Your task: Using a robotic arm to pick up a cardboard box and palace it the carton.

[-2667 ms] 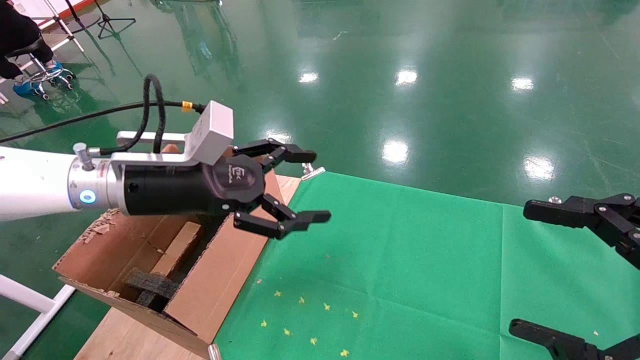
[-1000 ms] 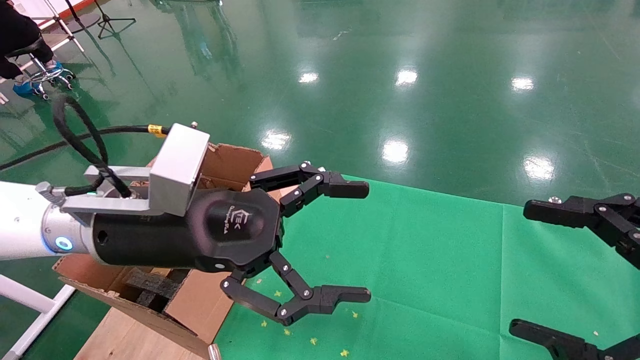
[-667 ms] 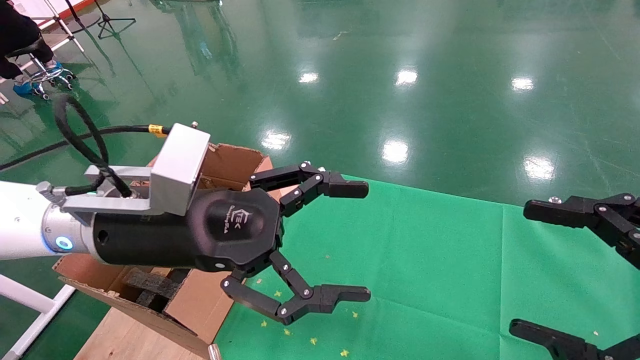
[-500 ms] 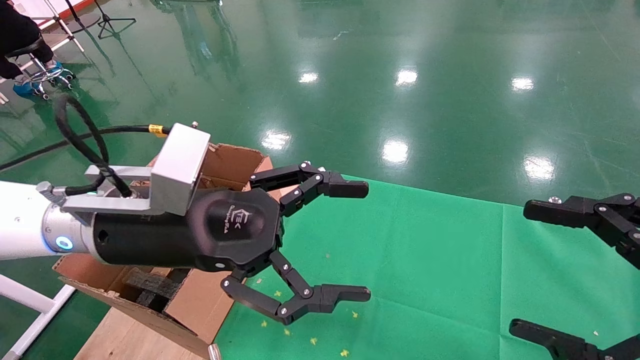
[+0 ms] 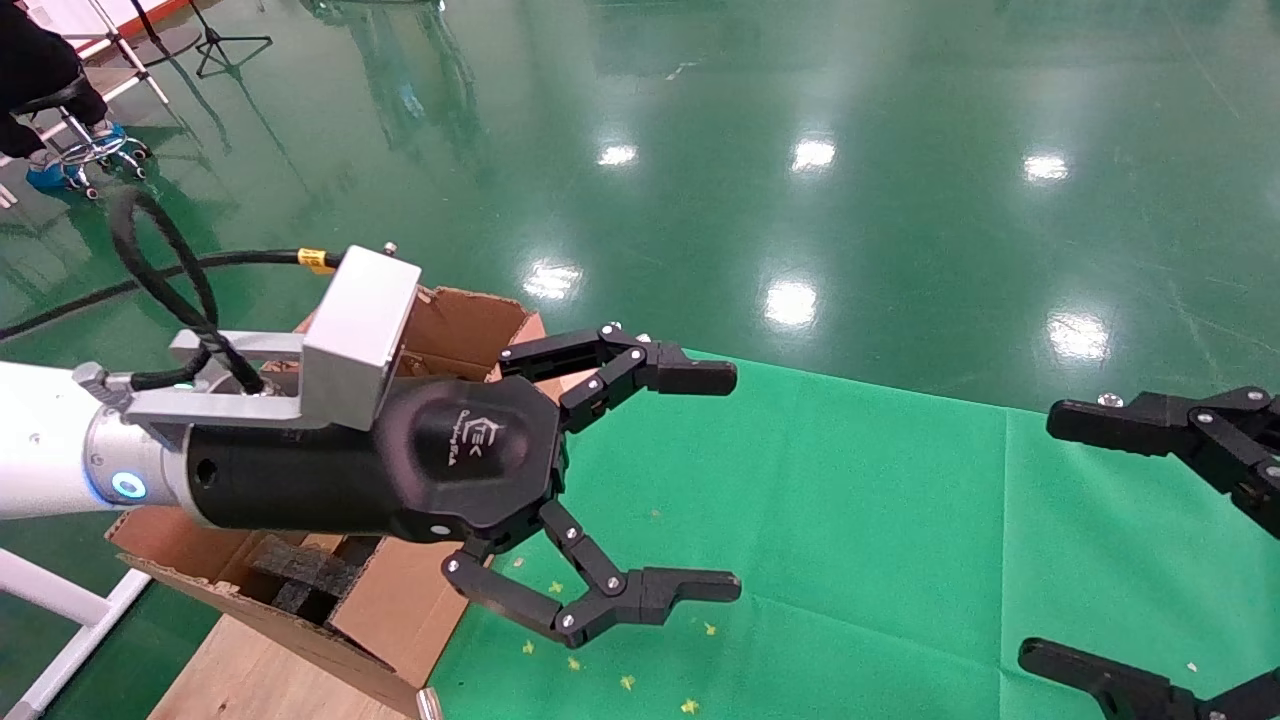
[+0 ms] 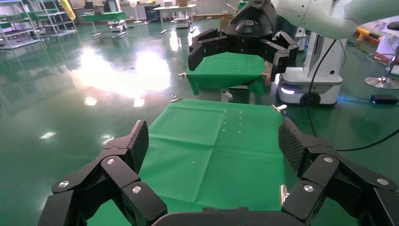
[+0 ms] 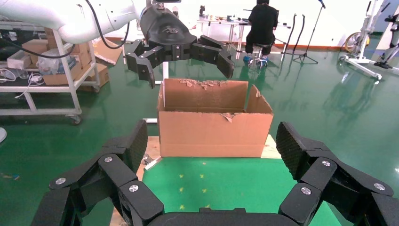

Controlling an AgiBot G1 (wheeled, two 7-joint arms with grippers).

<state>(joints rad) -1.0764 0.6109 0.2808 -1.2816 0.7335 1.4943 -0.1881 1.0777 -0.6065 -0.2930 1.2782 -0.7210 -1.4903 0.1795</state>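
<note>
I see a green cloth (image 5: 850, 520) spread flat over the work surface, creased into squares, clamped at its far edge by a small metal clip (image 6: 176, 99). Small yellow star marks (image 5: 625, 682) dot the cloth near its left side. At the cloth's left edge bare wooden board (image 5: 245, 675) shows, and the carton (image 7: 214, 123) stands on that board, touching the cloth edge, flaps up, ragged rim. Black foam pieces (image 5: 305, 575) lie inside it. Around the surface I see glossy green floor (image 5: 850, 180) with lamp reflections. White frame legs (image 5: 60, 600) stand on the floor left of the board.
</note>
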